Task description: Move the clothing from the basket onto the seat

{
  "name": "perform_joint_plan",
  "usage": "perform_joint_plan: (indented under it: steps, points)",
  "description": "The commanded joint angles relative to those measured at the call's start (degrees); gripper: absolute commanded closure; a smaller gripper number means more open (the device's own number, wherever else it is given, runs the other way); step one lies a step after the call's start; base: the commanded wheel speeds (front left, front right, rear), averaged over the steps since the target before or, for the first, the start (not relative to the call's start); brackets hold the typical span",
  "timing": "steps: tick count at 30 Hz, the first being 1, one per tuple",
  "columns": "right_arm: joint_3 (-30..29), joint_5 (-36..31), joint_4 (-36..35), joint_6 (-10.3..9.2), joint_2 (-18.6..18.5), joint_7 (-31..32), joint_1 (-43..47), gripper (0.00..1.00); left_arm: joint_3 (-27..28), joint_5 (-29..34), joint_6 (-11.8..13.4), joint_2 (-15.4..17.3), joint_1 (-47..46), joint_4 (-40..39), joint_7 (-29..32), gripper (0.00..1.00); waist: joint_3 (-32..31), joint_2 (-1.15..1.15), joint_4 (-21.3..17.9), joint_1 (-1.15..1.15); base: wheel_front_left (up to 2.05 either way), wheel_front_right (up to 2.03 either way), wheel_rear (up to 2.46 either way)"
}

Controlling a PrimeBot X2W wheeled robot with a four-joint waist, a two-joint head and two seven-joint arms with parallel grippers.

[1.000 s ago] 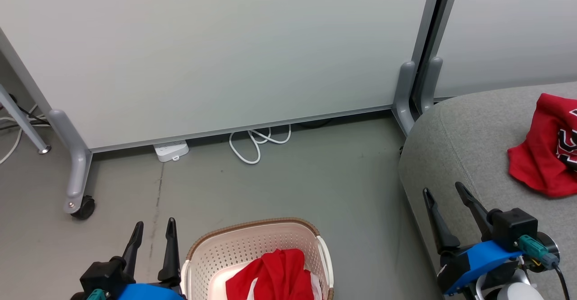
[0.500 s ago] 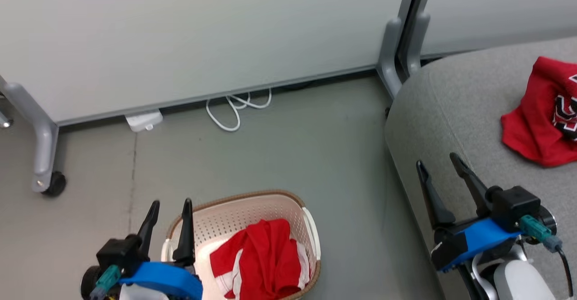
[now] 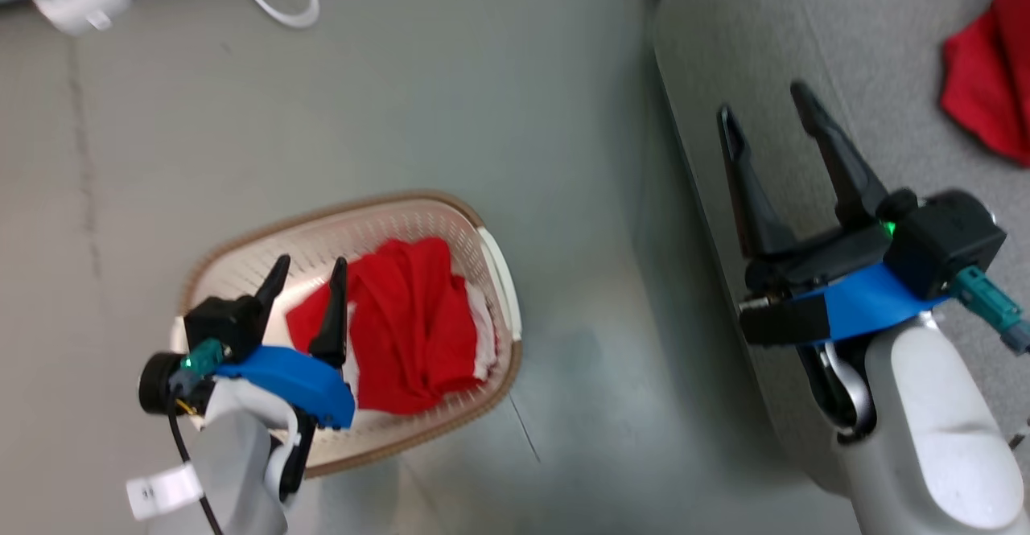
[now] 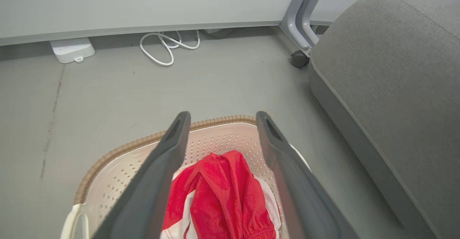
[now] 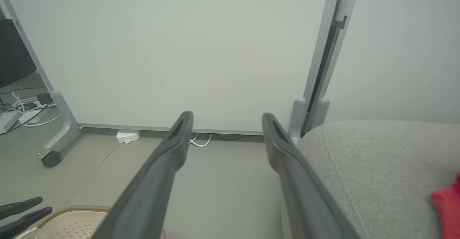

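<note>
Looking down at a grey floor (image 3: 483,100). Small cream-white perforated plastic basket with brown woven-look rim (image 3: 322,211), holding crumpled red shorts with white side stripes (image 3: 406,318). Left tool (image 3: 311,261) poised over the basket's left side, just beside the shorts, dark fingers moderately apart and empty. Right tool (image 3: 764,100) spread wide and empty, over the edge of the large light-grey fabric seat (image 3: 805,28). Second red garment (image 3: 986,92) already lying on that seat. Likely step: reaching for the shorts. Best done by centring over the highest fold, descending between the basket walls, pinching a thick bunch, then lifting clear of the rim.
</note>
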Motion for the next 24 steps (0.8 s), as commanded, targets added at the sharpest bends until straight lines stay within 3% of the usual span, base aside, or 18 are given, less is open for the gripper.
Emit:
perform_joint_plan:
  steps: [1, 14, 24]
  points:
    - [0.25, -0.26, -0.49, 0.01, 0.48, -0.75, -2.11, 0.0, -0.62, -0.63, -0.03, 0.8, -2.38, 1.28, 0.1, 0.0, 8.63, 0.0, -4.92, -0.02, 0.0, 0.0, 0.0]
    - [4.17, -0.9, -1.5, 0.01, 2.59, -3.88, -10.66, 0.0, -3.83, -9.15, -0.03, 3.71, -15.63, 17.97, 7.28, 0.0, 23.11, 0.0, -10.22, -0.02, 0.0, 0.0, 0.0]
    - [5.74, -1.34, -2.6, 0.01, 2.91, -4.81, -11.5, 0.0, -5.08, -12.71, -0.03, 4.26, -21.31, 24.27, 9.79, 0.0, 27.05, 0.0, -10.62, -0.02, 0.0, 0.0, 0.0]
